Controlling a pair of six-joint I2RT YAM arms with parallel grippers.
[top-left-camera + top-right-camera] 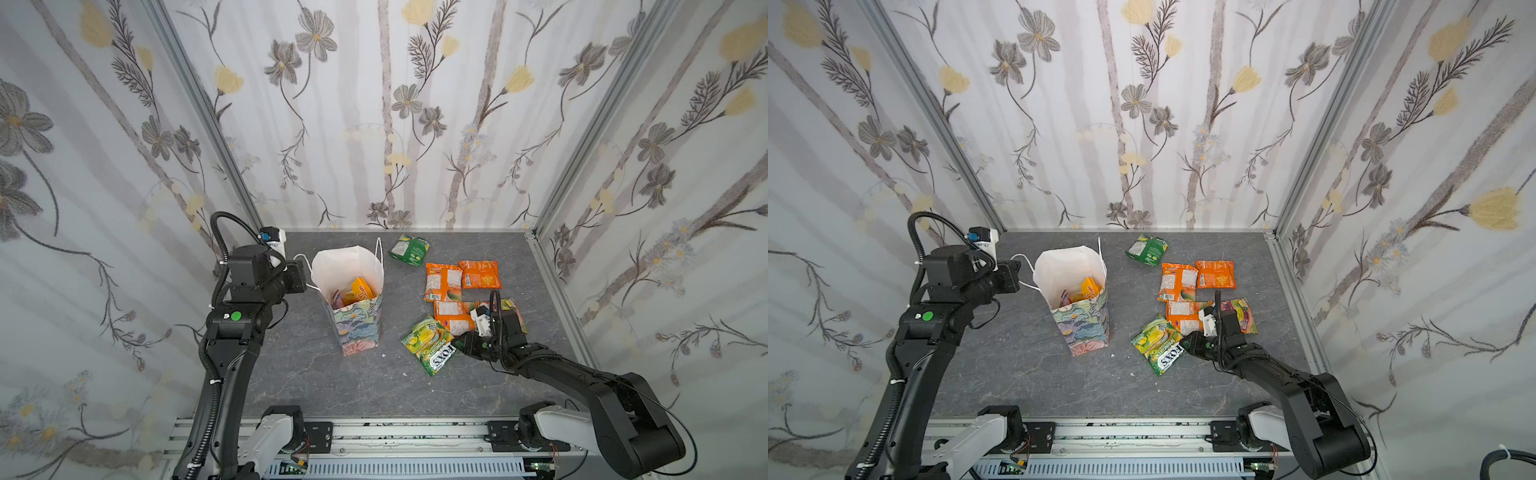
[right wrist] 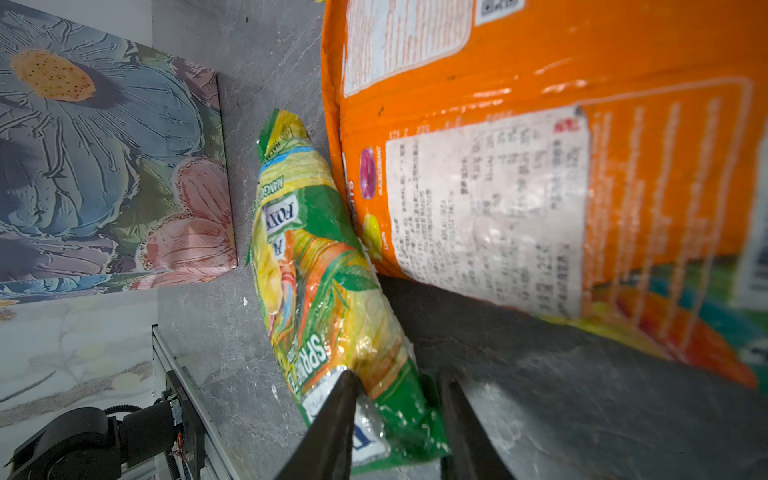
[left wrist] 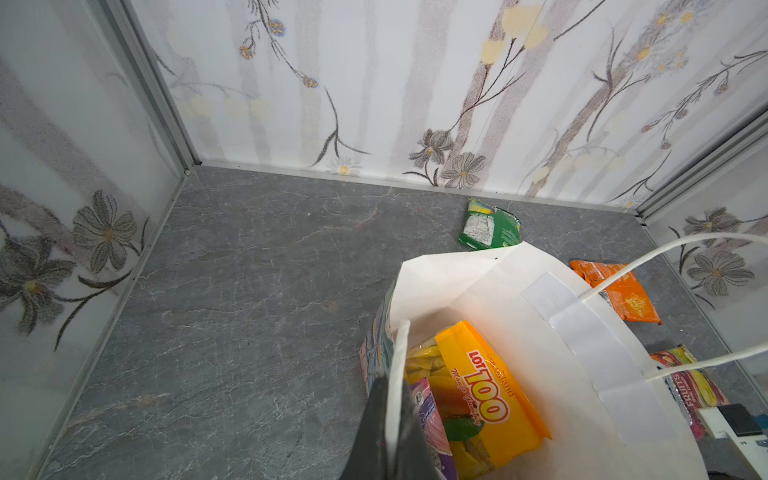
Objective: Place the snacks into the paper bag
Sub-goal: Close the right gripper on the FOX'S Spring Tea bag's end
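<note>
The paper bag (image 1: 359, 328) (image 1: 1086, 330) stands upright left of centre with its mouth open. Inside it lie a yellow packet (image 3: 486, 395) and a purple one (image 3: 432, 419). My left gripper (image 1: 308, 277) (image 3: 395, 374) is shut on the bag's left cord handle. My right gripper (image 1: 457, 343) (image 1: 1185, 347) (image 2: 399, 382) is low on the table, its jaws closing on the end of the green FOX'S packet (image 1: 428, 347) (image 2: 328, 291). Three orange packets (image 1: 442, 282) (image 1: 480, 274) (image 1: 453, 313), a green one (image 1: 409, 249) and a purple-yellow one (image 1: 515, 311), partly hidden by my right wrist, lie on the table.
Flower-patterned walls close in the grey table (image 1: 311, 374) at the back and on both sides. A metal rail (image 1: 395, 432) with the arm bases runs along the front edge. The bag's right cord handle stands free.
</note>
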